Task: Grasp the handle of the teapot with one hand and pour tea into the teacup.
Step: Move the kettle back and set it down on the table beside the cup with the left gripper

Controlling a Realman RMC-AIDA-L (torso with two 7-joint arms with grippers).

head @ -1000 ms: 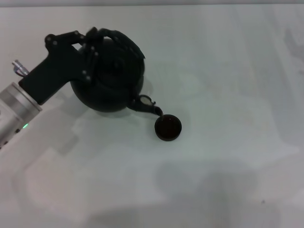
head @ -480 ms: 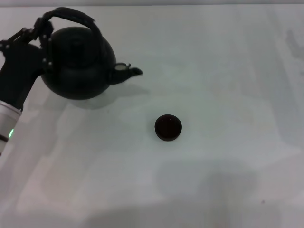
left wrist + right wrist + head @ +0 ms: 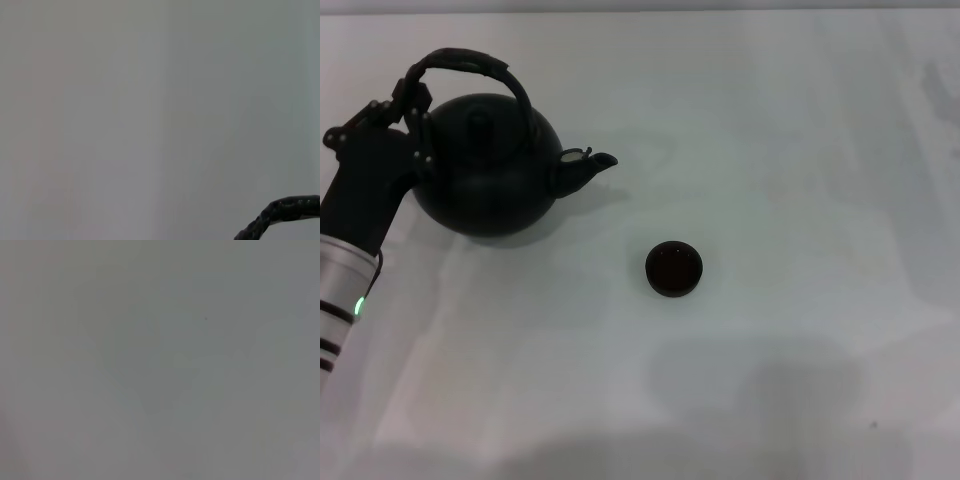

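The black teapot (image 3: 490, 175) is upright at the table's left, its spout (image 3: 588, 165) pointing right toward the teacup. Whether it rests on the table or hangs just above it, I cannot tell. My left gripper (image 3: 408, 105) is shut on the left end of the arched handle (image 3: 465, 63); a piece of the handle also shows in the left wrist view (image 3: 282, 212). The small dark teacup (image 3: 674, 269) stands alone near the table's middle, well apart from the spout. My right gripper is out of view.
The white table (image 3: 800, 150) stretches around both things. The left arm's silver forearm (image 3: 340, 290) crosses the left edge. The right wrist view shows only bare table surface (image 3: 160, 360).
The teapot was tipped with its spout over the teacup; it has swung back to the left and upright, then sunk slightly. The teacup has not moved.
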